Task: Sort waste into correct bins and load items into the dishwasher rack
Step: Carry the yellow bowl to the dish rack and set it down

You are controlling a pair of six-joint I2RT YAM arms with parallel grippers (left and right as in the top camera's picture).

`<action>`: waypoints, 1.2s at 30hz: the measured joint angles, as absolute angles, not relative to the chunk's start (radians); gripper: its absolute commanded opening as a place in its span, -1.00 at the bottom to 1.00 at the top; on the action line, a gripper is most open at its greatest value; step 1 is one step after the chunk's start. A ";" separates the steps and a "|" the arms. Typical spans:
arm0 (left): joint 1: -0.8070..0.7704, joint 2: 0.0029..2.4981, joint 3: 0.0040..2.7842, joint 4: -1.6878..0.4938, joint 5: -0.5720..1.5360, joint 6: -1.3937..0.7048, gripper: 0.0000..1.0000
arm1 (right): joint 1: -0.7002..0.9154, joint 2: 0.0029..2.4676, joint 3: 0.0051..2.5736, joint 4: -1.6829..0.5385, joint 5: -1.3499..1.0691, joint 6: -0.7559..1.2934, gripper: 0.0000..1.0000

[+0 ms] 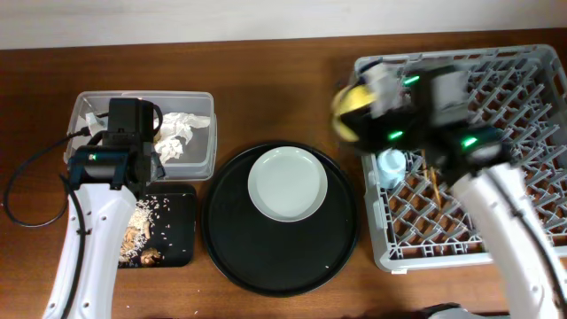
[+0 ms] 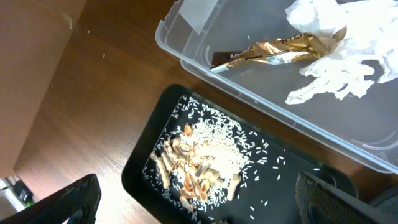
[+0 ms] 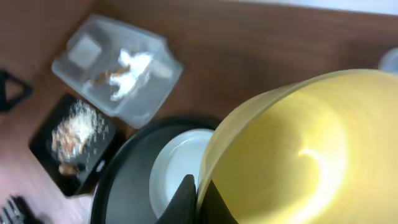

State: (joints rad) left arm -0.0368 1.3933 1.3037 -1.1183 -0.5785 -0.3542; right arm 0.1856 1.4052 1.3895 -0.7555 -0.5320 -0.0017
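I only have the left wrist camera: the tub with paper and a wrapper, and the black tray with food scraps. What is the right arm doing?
Observer: The right gripper is pinching the rim of the yellow bowl. It holds the bowl at the left edge of the dishwasher rack.
Operator: Is anything in the rack already?
Observer: Yes, a light-blue cup and the chopsticks are in it, near its left side.
Operator: And the plate?
Observer: The plate is not loaded. It sits on the round black tray, left of the rack.
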 measured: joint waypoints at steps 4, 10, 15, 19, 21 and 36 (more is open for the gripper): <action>-0.037 1.393 1.304 -1.118 -0.579 -0.355 0.98 | -0.153 1.523 1.390 -0.653 -0.892 -0.120 -0.92; -0.037 1.393 1.304 -1.118 -0.579 -0.354 0.98 | -0.381 1.745 1.390 -0.459 -1.253 -0.175 -0.92; -0.037 1.393 1.304 -1.120 -0.579 -0.354 0.98 | -0.459 1.948 1.389 -0.263 -1.444 -0.141 -0.92; -0.037 1.393 1.304 -1.119 -0.579 -0.354 0.98 | -0.501 2.057 1.390 -0.204 -1.505 -0.078 -0.92; -0.037 1.393 1.304 -1.119 -0.579 -0.354 0.98 | -0.512 2.072 1.390 -0.203 -1.536 -0.066 -0.81; -0.037 1.393 1.304 -1.119 -0.579 -0.354 0.99 | -0.736 2.081 1.390 -0.186 -1.542 0.169 0.25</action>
